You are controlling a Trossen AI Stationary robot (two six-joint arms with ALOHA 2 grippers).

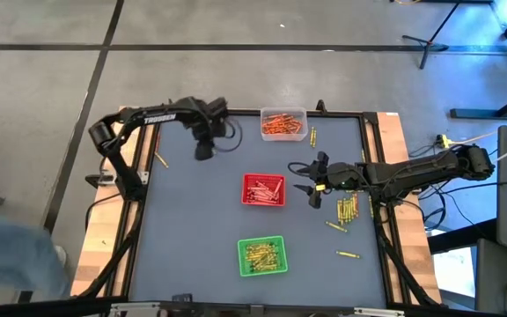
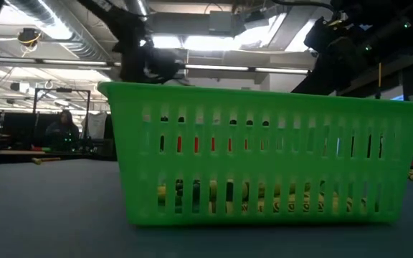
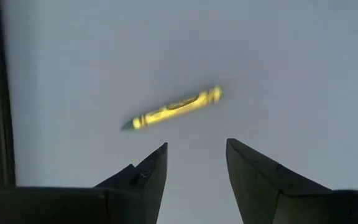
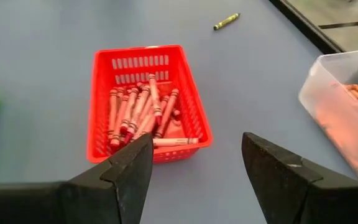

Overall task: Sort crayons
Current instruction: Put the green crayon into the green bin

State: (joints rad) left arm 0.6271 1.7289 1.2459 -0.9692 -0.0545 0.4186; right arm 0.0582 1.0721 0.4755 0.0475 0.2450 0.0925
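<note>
grey table (image 1: 192,220) is lying under both arms, seen from above. at its left far side, one yellow crayon (image 1: 160,160) is lying alone near the edge; the left wrist view is showing it flat on the bare surface (image 3: 174,107), clear of the fingers. the left gripper (image 1: 203,151) is hanging just right of that crayon, near the far edge, with its jaws partly spread and nothing between them.

moving right, the green tray (image 1: 262,255) is sitting near the front edge, holding yellow-green crayons (image 1: 261,255). the low view is filled by this tray's slotted wall (image 2: 264,165), with yellow sticks showing through the lower slots. beyond it, mid-table, the red tray (image 1: 263,190) is holding red crayons (image 1: 262,189); the right wrist view is showing them piled inside (image 4: 143,112). at the far edge the clear tray (image 1: 283,124) is holding orange crayons (image 1: 282,124), with two yellow crayons just beside it on the right.

further right, the right gripper (image 1: 306,180) is hovering just beside the red tray, jaws spread wide and holding nothing. a loose cluster of yellow crayons (image 1: 348,210) is lying on the table near the right edge, with single sticks scattered toward the front.
</note>
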